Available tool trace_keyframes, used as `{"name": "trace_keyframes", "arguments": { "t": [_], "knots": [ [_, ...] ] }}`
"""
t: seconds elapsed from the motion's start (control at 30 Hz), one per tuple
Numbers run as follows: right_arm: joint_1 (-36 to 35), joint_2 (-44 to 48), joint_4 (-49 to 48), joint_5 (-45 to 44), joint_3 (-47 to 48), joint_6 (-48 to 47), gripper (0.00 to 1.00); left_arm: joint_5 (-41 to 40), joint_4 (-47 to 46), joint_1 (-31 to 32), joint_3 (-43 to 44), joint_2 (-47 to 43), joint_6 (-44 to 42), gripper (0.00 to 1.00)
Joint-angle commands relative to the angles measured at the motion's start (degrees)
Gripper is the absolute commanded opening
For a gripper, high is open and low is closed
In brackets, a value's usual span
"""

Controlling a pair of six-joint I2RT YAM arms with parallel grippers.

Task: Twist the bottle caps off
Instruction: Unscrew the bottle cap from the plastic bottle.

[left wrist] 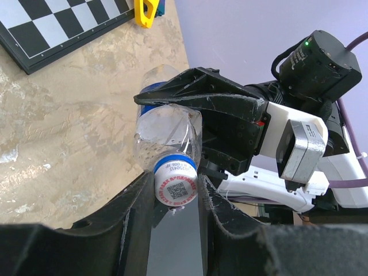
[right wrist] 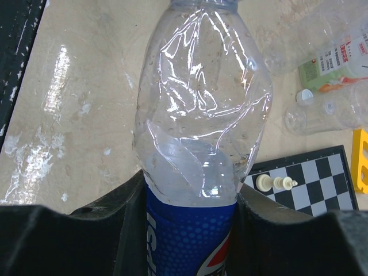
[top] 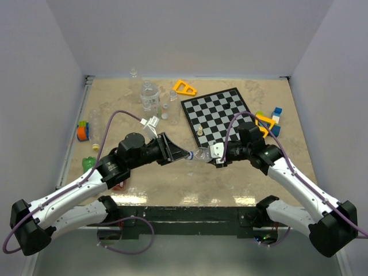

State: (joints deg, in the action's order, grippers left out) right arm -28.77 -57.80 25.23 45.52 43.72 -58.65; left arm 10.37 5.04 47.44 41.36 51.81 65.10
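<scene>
In left wrist view, printed cap [left wrist: 175,185]

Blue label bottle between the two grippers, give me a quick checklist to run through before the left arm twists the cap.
1. Left gripper closed on the cap: ok.
2. Right gripper clamped on the bottle at its blue label: ok.
3. Cap seated on the neck, not yet off: ok.
4. Bottle wall firm enough to resist the twist: not ok, it is creased and dented above the label.
5. Cap thread already loosened: cannot tell.
</scene>
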Motion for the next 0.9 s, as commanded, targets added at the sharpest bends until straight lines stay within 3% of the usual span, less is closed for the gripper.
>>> {"name": "trace_keyframes", "arguments": {
  "t": [0.0, 0.23, 0.33, 0.4, 0.53, 0.63, 0.77, 0.87],
  "knots": [
    [0.8, 0.4, 0.7, -0.3, -0.3, 0.2, 0.15, -5.7, 3.0, -0.8, 1.6, -2.6, -0.9, 0.0],
    [0.8, 0.3, 0.7, -0.4, -0.3, 0.3, 0.15, -6.1, 2.9, -0.9, 1.7, -3.0, -3.2, 0.03],
    [0.8, 0.2, 0.7, -0.4, -0.3, 0.3, 0.15, -6.3, 3.4, -0.9, 2.1, -3.0, -4.6, 0.23],
    [0.8, 0.1, 0.7, -0.4, -0.3, 0.4, 0.15, -7.3, 4.4, -0.9, 2.6, -3.2, -6.3, 0.43],
    [0.9, 0.1, 0.8, -0.4, -0.2, 0.4, 0.15, -9.2, 7.2, -0.8, 3.9, -4.4, -10.9, 0.73],
    [0.8, 0.1, 0.9, -0.4, -0.1, 0.2, 0.15, -9.3, 6.8, -0.9, 3.7, -6.9, -17.9, 0.89],
    [0.8, 0.1, 1.2, -0.3, 0.0, 0.0, 0.15, -10.0, 7.0, -0.8, 3.6, -10.8, -31.2, 1.0],
    [0.8, -0.1, 1.7, -0.3, 0.2, -0.4, 0.15, -9.3, 7.5, -0.9, 4.8, -12.5, -41.2, 1.0]
  ]
}}
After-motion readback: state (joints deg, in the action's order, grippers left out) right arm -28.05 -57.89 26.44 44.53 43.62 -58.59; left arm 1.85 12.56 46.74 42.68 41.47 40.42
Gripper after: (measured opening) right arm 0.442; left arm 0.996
